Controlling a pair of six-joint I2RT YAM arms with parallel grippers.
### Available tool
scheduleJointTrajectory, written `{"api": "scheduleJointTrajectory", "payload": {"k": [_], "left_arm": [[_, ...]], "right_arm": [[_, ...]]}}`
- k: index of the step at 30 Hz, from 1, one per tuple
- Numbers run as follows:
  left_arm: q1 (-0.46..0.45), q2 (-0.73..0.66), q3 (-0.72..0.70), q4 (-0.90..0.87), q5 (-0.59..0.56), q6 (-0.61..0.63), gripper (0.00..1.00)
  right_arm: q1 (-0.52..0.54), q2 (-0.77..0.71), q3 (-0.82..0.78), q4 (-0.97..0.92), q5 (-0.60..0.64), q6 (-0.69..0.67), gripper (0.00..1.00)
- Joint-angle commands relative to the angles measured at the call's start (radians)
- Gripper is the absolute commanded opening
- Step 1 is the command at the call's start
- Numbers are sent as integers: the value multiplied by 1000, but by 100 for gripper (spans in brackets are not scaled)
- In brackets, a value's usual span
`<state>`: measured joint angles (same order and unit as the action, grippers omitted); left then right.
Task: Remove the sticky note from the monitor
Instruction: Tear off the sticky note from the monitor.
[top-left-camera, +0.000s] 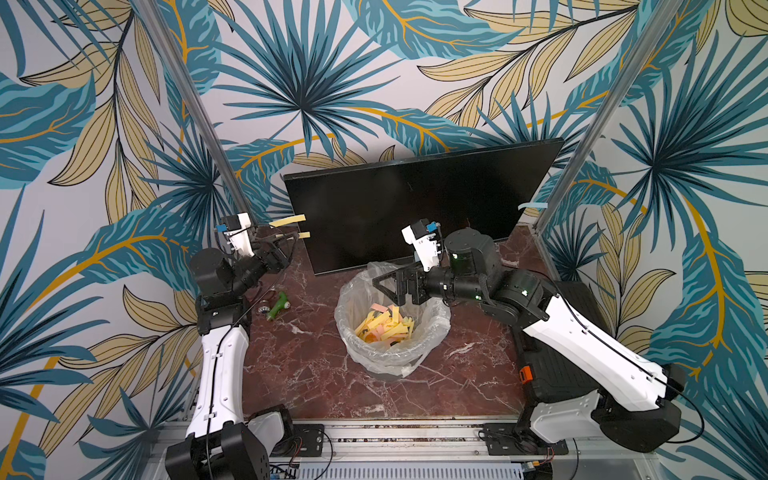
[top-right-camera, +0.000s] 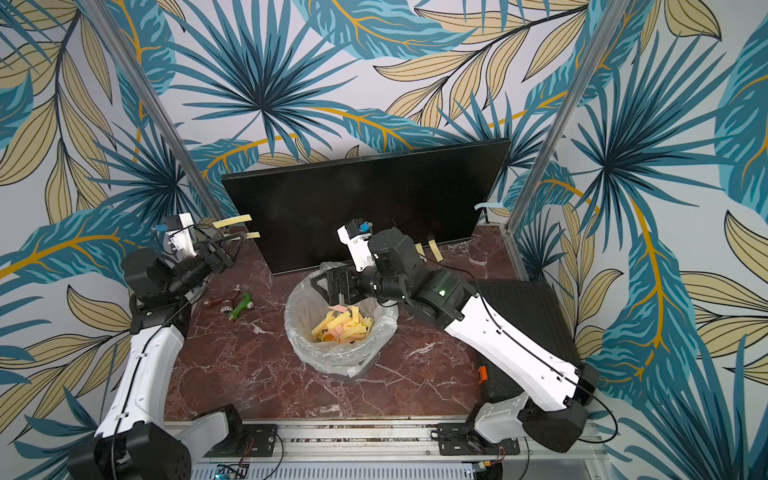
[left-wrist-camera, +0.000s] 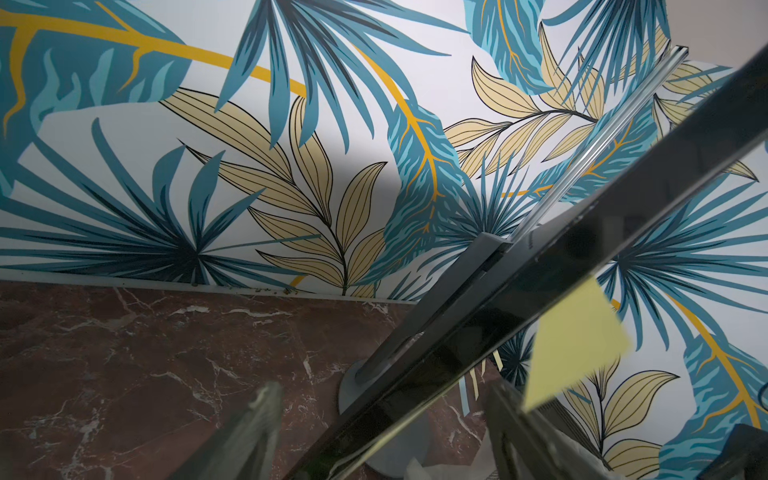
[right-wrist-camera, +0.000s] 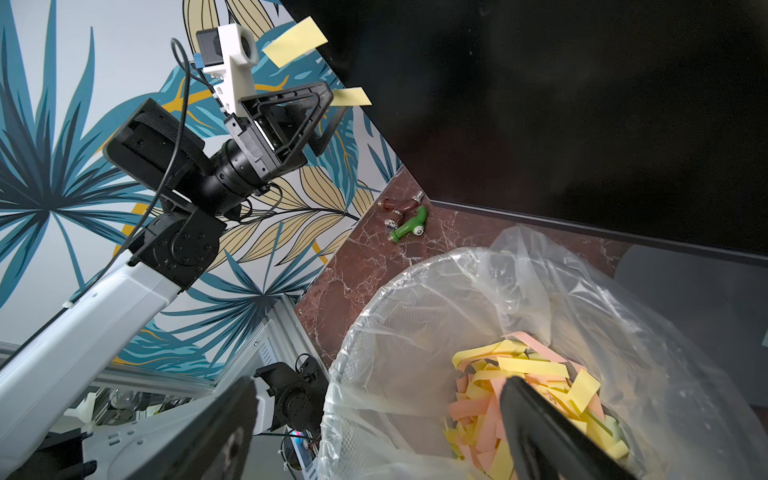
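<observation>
The monitor (top-left-camera: 415, 203) (top-right-camera: 357, 208) leans at the back, its screen dark. Two yellow sticky notes stick out from its left edge, an upper note (top-left-camera: 287, 220) (right-wrist-camera: 295, 41) and a lower note (top-left-camera: 304, 235) (right-wrist-camera: 351, 97). My left gripper (top-left-camera: 291, 240) (left-wrist-camera: 382, 395) is open with one finger on each side of that edge, its tips at the lower note. A blue note (top-left-camera: 532, 205) hangs off the right edge, and further yellow notes (top-right-camera: 434, 250) sit at the bottom edge. My right gripper (top-left-camera: 384, 282) (right-wrist-camera: 378, 390) hangs open and empty over the bin (top-left-camera: 345, 328).
The plastic-lined bin (right-wrist-camera: 374, 316) holds several yellow and pink strips (top-left-camera: 384, 326). A green fitting (top-left-camera: 277, 305) and small metal parts lie left of it. A black ribbed case (top-left-camera: 552, 374) sits under my right arm. The monitor's grey disc foot (left-wrist-camera: 349, 395) rests on the marble top.
</observation>
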<state>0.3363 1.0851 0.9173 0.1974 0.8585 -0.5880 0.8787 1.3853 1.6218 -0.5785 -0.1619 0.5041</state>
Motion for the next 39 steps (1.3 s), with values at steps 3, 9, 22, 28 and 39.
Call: {"api": "scheduleJointTrajectory", "payload": {"k": [3, 9, 22, 28, 39], "left_arm": [[8, 3, 25, -12, 42, 25, 65], [9, -20, 11, -8, 42, 13, 38], [9, -127, -61, -47, 25, -9, 0], [9, -220, -136, -69, -2, -31, 0], [-77, -458, -175, -178, -14, -143, 0]], "right_arm": [[3, -3, 12, -18, 18, -15, 94], [5, -3, 10, -18, 19, -14, 94], [5, -20, -4, -23, 26, -8, 94], [5, -33, -15, -21, 32, -4, 94], [4, -41, -19, -30, 41, -8, 94]]}}
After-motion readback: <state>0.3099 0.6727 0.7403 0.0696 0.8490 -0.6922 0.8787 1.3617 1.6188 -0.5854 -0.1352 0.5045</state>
